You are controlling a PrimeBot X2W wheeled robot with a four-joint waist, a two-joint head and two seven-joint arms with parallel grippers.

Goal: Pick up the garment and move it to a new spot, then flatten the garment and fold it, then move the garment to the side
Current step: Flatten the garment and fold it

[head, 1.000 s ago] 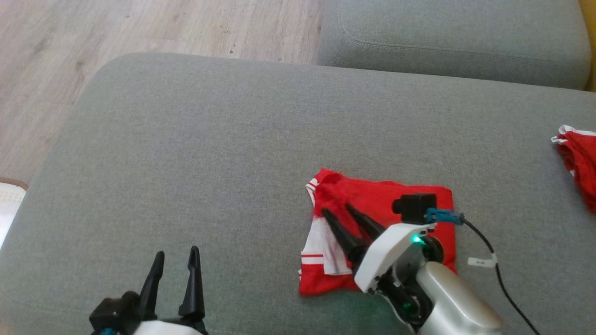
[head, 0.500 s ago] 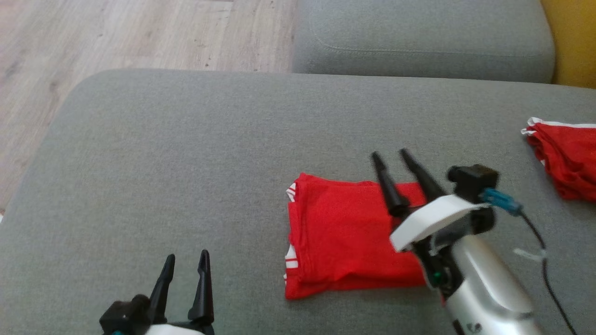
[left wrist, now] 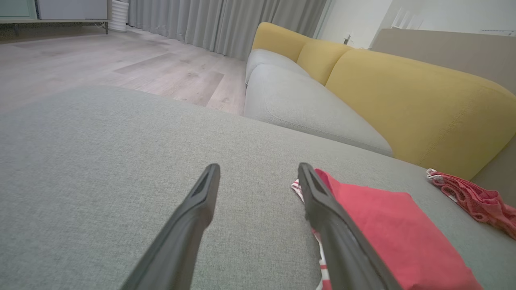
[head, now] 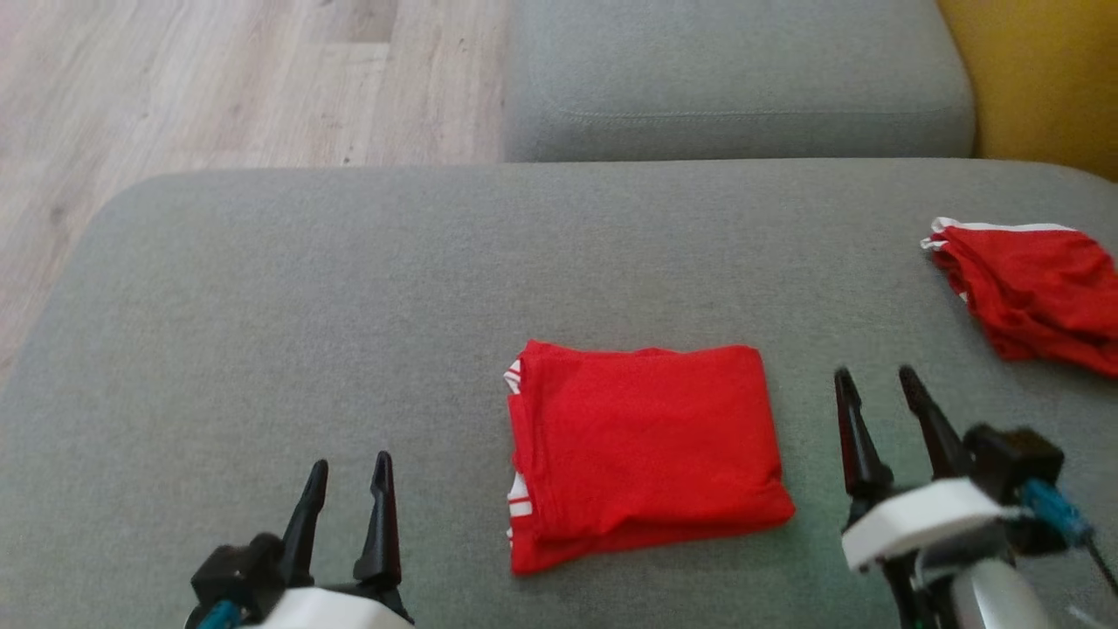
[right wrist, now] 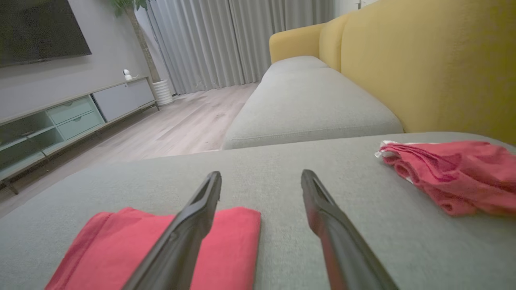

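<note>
Garment (head: pixel 642 454): red, folded square, flat on grey sofa (head: pixel 306 306).
Left fingers (head: pixel 381 524): spread wide, holding nothing, well left of garment.
Right fingers (head: pixel 859 445): spread wide, holding nothing, just right of garment.
Second red cloth (head: pixel 1031 288): crumpled, far right.

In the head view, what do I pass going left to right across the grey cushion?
Black two-fingered left gripper, folded red cloth garment, black two-fingered right gripper, crumpled red garment with white trim.
</note>
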